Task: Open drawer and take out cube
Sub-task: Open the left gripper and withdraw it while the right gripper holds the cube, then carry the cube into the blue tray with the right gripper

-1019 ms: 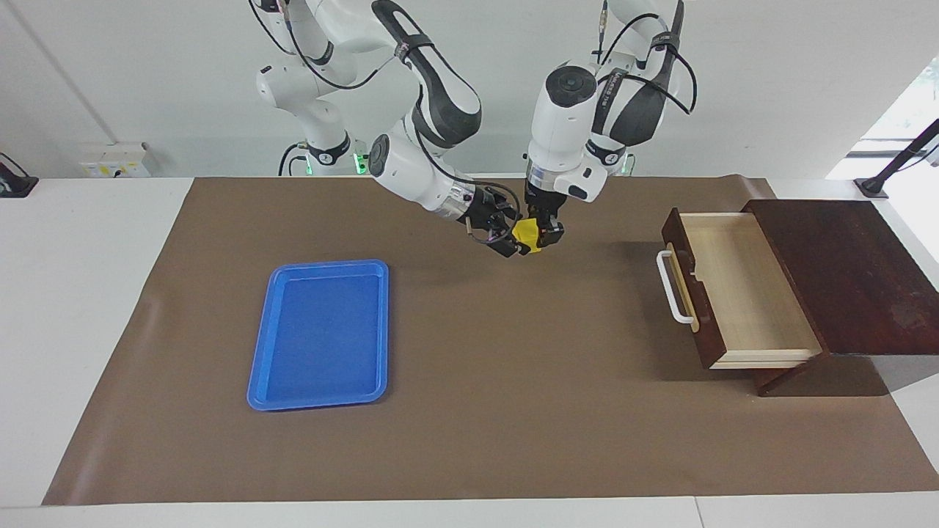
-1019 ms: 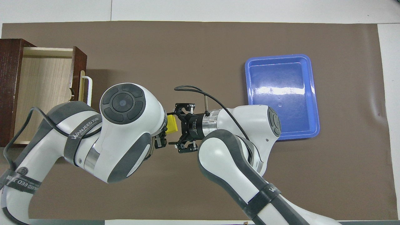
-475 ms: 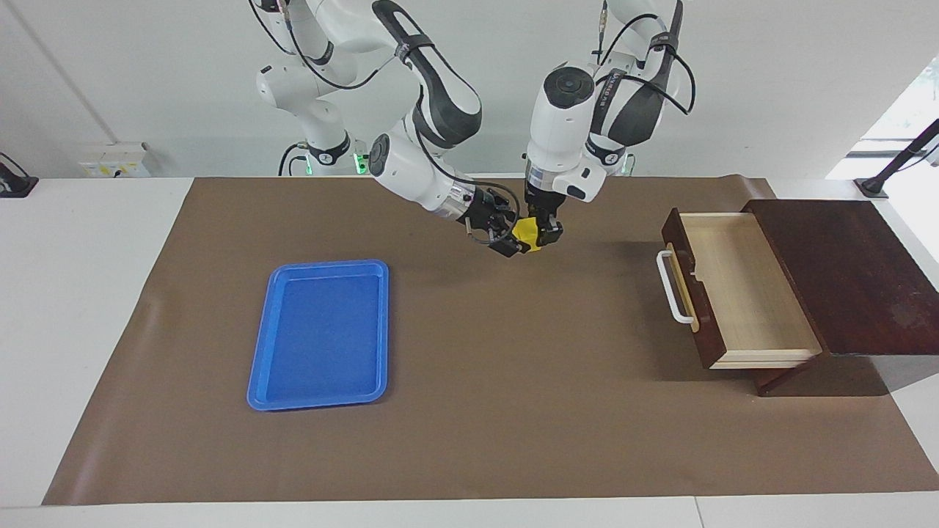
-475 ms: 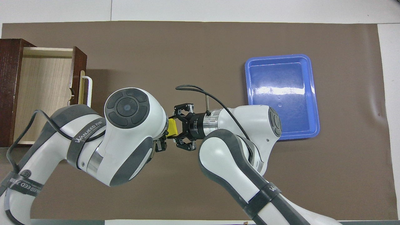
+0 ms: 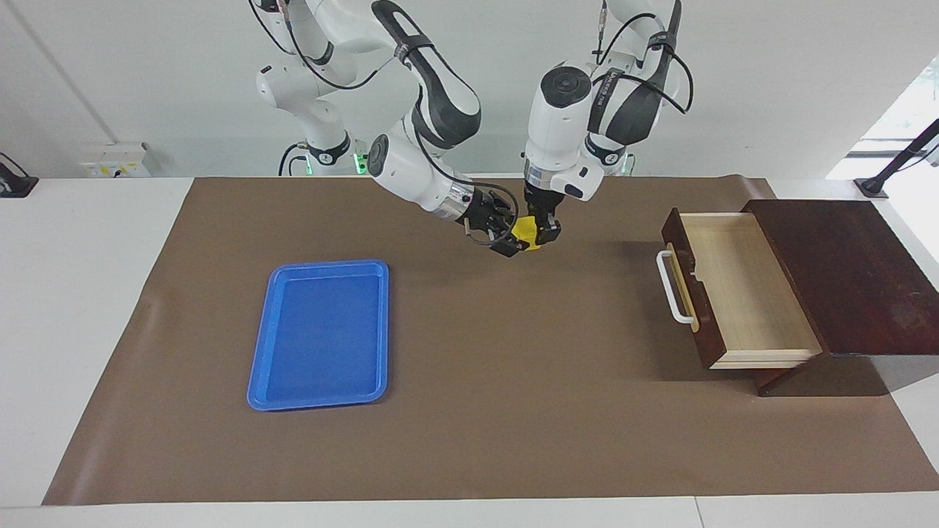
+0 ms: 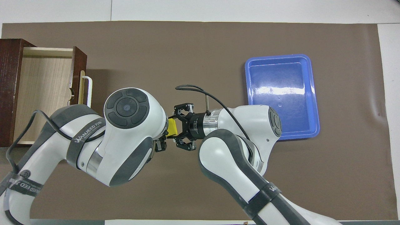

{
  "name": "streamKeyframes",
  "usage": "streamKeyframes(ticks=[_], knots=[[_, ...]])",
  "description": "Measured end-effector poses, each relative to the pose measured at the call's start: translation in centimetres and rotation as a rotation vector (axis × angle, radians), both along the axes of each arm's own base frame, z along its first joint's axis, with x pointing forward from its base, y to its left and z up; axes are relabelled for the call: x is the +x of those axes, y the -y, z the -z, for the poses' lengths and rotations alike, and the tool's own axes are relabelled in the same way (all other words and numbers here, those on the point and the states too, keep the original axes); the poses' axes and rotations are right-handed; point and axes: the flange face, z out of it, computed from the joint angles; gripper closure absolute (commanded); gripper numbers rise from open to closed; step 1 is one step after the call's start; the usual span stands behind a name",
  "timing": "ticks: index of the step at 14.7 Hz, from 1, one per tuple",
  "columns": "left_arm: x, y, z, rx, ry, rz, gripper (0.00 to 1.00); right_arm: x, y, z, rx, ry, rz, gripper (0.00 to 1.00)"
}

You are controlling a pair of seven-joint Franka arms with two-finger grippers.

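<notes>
The small yellow cube (image 5: 524,232) hangs in the air over the brown mat, between the blue tray and the drawer. My left gripper (image 5: 539,235) comes down on it from above and is shut on it. My right gripper (image 5: 513,239) reaches in sideways from the tray's end and is also shut on the cube (image 6: 172,127). In the overhead view the left wrist hides most of the left gripper, while the right gripper (image 6: 178,128) shows clearly. The dark brown drawer (image 5: 697,308) stands pulled open at the left arm's end, its pale interior bare and its white handle (image 5: 669,290) free.
A blue tray (image 5: 253,367) lies on the brown mat (image 5: 513,411) toward the right arm's end, with nothing in it. The dark cabinet top (image 5: 851,271) sits beside the open drawer at the table's edge.
My right gripper's fingers have closed in on the cube, which the left gripper kept holding. Both hands shifted slightly with it.
</notes>
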Motion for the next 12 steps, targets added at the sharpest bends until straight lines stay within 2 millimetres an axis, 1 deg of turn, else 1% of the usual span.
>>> streamKeyframes(ticks=[4,6,7,8,10,11,12], knots=[[1.0,-0.8,-0.8,-0.017,0.026,-0.021,0.0,-0.2,-0.4,-0.3,0.004,0.003,-0.007,1.0],[2.0,-2.4,-1.5,-0.022,0.035,-0.03,0.0,0.3,-0.3,-0.8,0.011,0.017,0.006,1.0],[3.0,-3.9,-1.6,-0.021,0.04,-0.021,0.0,0.4,-0.2,-1.0,0.013,0.017,0.005,1.0],[4.1,-5.9,-1.6,-0.02,0.042,-0.006,0.0,0.4,-0.2,-0.9,0.014,0.015,0.004,1.0],[6.2,-10.6,-1.2,-0.016,0.033,0.052,0.0,0.9,0.4,-1.0,0.014,0.015,0.02,1.0],[7.1,-12.8,-0.8,-0.016,0.028,0.085,0.0,1.6,1.3,-1.1,0.015,0.014,0.038,1.0],[7.8,-15.0,-0.3,-0.017,0.029,0.117,0.0,2.6,2.7,-1.1,0.02,0.006,0.055,1.0]])
